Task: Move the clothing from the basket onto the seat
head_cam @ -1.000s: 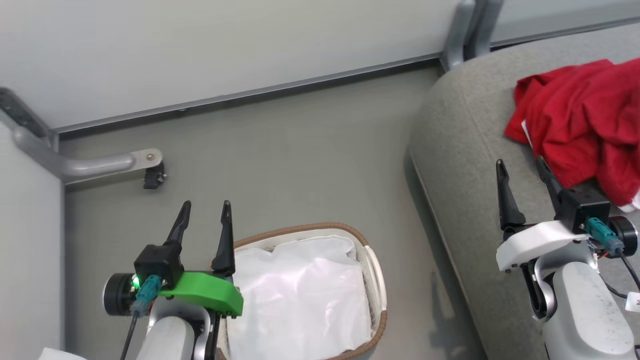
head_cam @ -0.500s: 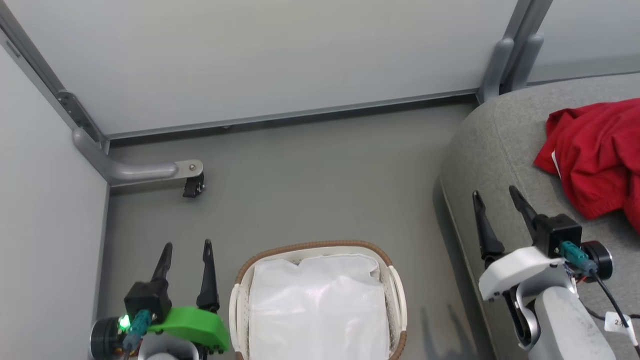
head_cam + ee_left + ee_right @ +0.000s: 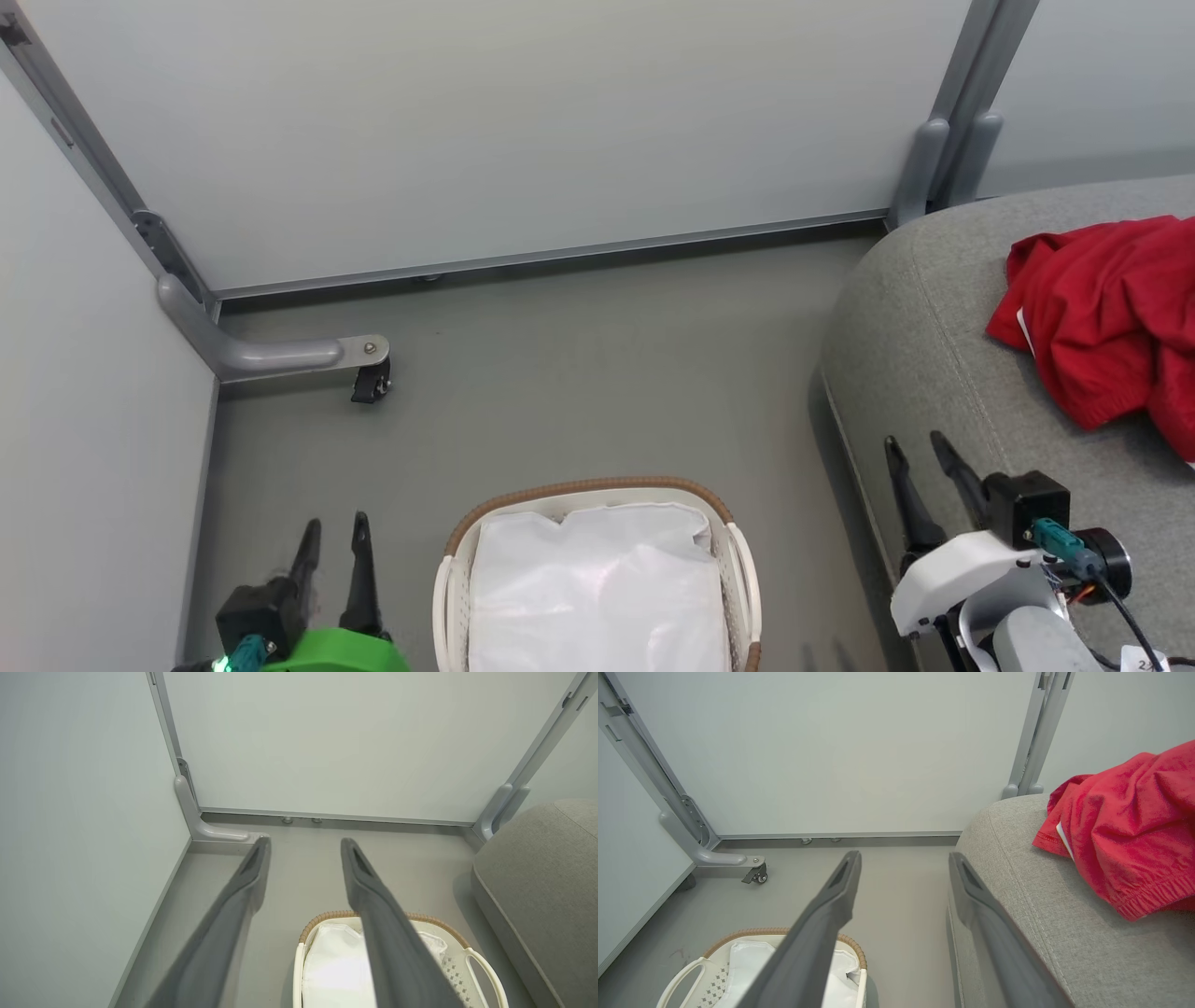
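One heap of red clothing (image 3: 1102, 317) lies crumpled on the seat (image 3: 934, 373), at the far right of the scene. The basket (image 3: 597, 487) stands on the grey floor (image 3: 597, 373), near and in the middle, well apart from the seat. Inside it I see the white cloth liner (image 3: 597, 588) and no red cloth, so I judge that the moving is done or almost done. How many garments are in the heap I cannot tell.

The left gripper (image 3: 336, 520) hangs over the floor just left of the basket, its two fingers apart with nothing between them. The right gripper (image 3: 914, 438) is at the near left edge of the seat, fingers also apart and empty, near the clothing but not touching it.

The clothing looks light, soft and limp. I expect it will hang down and lose its shape when lifted. It is not fragile, and the cloth seems rough enough not to slip from the fingers. If it must be taken up, a raised fold on top of the heap is a good place, or the thick gathered hem at its near edge, which the right wrist view shows clearly. A grip on one thin layer may pull only a part of the heap.
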Available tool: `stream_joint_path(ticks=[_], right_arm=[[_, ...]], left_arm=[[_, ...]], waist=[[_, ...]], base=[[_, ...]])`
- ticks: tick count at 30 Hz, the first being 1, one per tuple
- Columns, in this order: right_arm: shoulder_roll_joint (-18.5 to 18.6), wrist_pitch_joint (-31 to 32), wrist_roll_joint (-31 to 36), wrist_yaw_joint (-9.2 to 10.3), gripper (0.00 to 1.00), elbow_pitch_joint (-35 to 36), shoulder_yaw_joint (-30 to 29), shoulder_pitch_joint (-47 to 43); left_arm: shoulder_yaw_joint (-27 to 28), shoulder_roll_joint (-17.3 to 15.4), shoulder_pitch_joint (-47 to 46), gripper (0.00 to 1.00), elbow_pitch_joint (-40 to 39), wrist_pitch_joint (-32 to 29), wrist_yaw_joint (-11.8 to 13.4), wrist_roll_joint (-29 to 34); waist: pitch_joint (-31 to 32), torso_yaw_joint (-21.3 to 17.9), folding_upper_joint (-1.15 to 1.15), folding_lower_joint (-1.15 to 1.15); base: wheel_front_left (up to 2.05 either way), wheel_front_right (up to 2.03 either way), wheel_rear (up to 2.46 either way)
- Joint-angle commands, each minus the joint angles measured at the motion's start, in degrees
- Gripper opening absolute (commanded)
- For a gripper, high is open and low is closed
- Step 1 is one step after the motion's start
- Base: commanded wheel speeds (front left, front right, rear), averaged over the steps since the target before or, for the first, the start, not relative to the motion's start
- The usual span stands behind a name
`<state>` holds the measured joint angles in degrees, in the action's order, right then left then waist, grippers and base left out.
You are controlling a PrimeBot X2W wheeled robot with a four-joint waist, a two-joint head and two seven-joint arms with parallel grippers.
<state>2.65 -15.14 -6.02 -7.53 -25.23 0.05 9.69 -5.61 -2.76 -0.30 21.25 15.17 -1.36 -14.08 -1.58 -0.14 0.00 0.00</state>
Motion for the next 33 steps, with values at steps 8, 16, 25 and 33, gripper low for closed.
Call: stream_joint_path(ticks=[8, 16, 25, 33], right_arm=[[-0.2, 2.4, -6.8, 0.00, 0.00, -0.7, -1.1, -0.2], [-0.2, 4.2, -15.7, 0.01, 0.00, 1.1, -1.4, -0.9], [-0.1, 6.3, -24.6, 0.01, 0.00, 2.5, -1.9, -1.3], [0.0, 8.1, -31.8, 0.02, 0.00, 3.6, -2.5, -1.6]], left_arm=[[1.1, 0.1, -0.7, 0.00, 0.7, -2.0, -0.5, -6.4], [2.3, 0.1, -1.2, 0.00, -0.3, -4.1, -1.1, -14.3], [3.5, 0.0, -1.9, 0.00, -1.3, -6.2, -1.8, -22.3], [4.5, 0.0, -2.5, 0.00, -2.0, -8.0, -2.3, -28.9]], waist=[[0.1, 0.0, 0.00, 0.00], [0.2, 0.0, 0.00, 0.00], [0.3, 0.0, 0.00, 0.00], [0.4, 0.0, 0.00, 0.00]], base=[[0.00, 0.00, 0.00], [0.00, 0.00, 0.00], [0.00, 0.00, 0.00], [0.00, 0.00, 0.00]])
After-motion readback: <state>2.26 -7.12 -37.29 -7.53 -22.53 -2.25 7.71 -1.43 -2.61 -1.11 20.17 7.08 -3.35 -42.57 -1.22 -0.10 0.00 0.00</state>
